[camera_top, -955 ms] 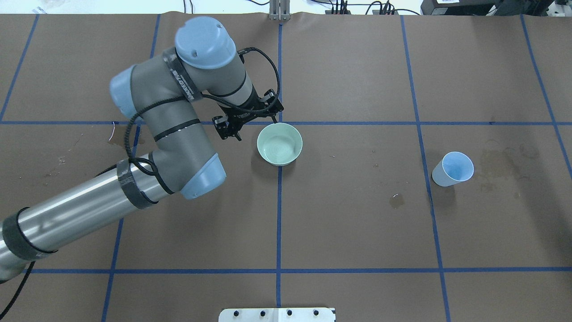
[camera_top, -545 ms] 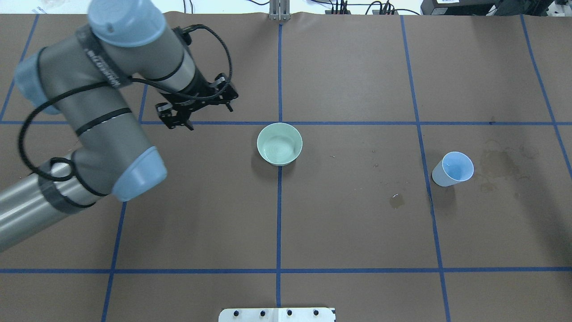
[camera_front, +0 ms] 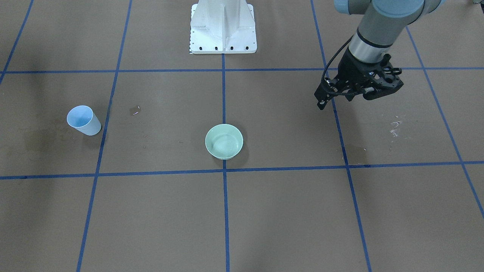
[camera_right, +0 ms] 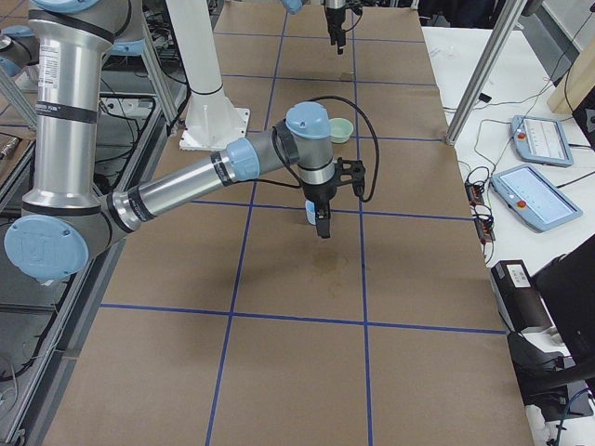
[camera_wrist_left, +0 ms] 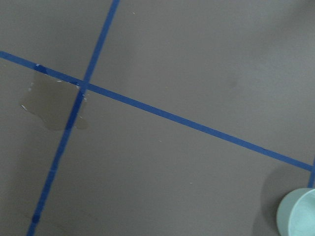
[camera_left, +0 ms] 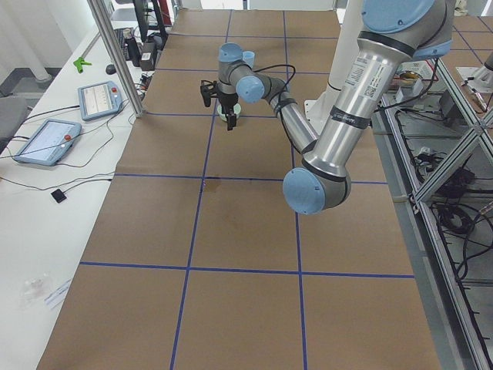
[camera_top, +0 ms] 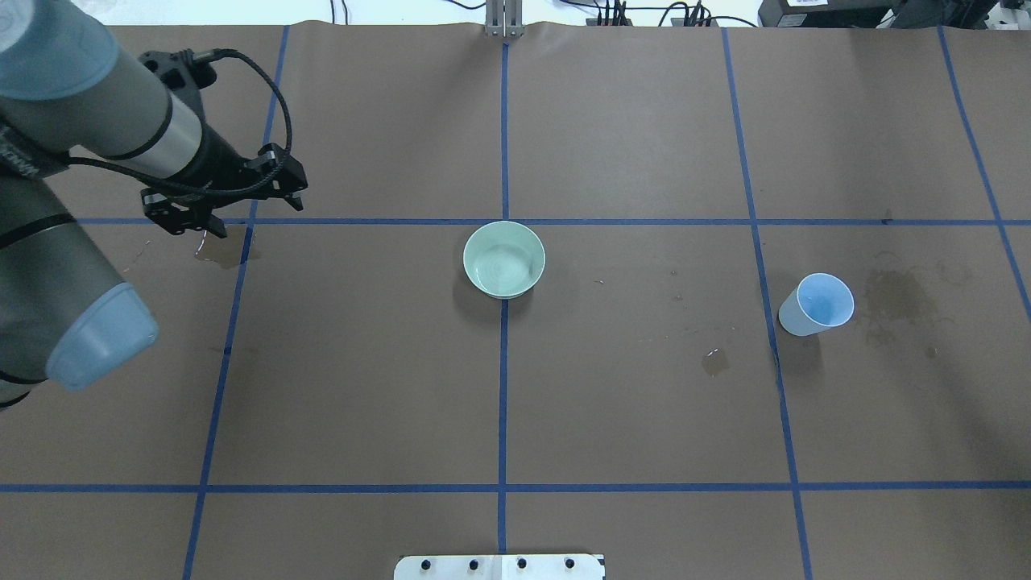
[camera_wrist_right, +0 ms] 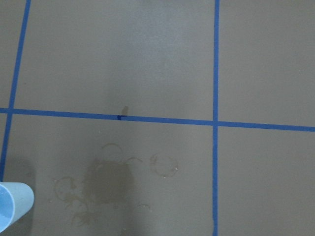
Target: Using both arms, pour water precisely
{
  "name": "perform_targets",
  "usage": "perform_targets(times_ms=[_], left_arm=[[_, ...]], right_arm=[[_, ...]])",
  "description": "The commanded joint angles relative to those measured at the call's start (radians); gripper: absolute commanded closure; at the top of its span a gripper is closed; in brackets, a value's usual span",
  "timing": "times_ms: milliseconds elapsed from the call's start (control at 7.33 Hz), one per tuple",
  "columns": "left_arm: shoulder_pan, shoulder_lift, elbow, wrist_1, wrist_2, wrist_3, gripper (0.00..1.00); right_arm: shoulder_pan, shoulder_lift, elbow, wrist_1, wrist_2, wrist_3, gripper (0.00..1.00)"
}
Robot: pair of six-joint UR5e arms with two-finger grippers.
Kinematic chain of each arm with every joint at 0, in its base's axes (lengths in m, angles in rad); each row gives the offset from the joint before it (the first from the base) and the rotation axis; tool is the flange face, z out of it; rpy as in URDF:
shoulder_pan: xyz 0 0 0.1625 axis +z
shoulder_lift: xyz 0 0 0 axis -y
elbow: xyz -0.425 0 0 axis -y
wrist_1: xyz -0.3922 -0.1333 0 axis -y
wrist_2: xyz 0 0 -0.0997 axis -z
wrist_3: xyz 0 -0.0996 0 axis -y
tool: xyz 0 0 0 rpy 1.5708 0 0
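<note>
Water (camera_top: 504, 271) faint in bowl (camera_top: 468, 249); right arm (camera_right: 186, 186) jaws open

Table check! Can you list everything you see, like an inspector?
Surface: brown paper table with blue tape grid; wet stains.
Job's things: green bowl at the centre, faint rings inside, maybe water; blue cup standing far from it.
Clutter: nothing seen.
Hands: left hand looks open, empty, above a damp patch; right hand open, empty.
Cables: black cable loops to the left hand.
Surroundings: touch-screen pads on a side bench.
</note>
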Motion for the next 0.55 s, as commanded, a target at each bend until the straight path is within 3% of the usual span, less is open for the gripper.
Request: perform_targets(times_ms=[0,273,409], left_arm=[[-0.011,0.132,-0.084,-0.022,0.007,0.057,0.00],[-0.031,0.154,-0.097,-0.027,0.007,0.068,0.00],[-0.034,0.155,-0.095,-0.026,0.009,0.068,0.00]], right_arm=[[-0.076,-0.099,0.136,0.081,-0.024,0.139,0.00],[-0.189,-0.245,0.136,0.422,-0.119,0.405,0.00],[-0.238,-0.247,0.141,0.458,-0.145,0.504,0.00]])
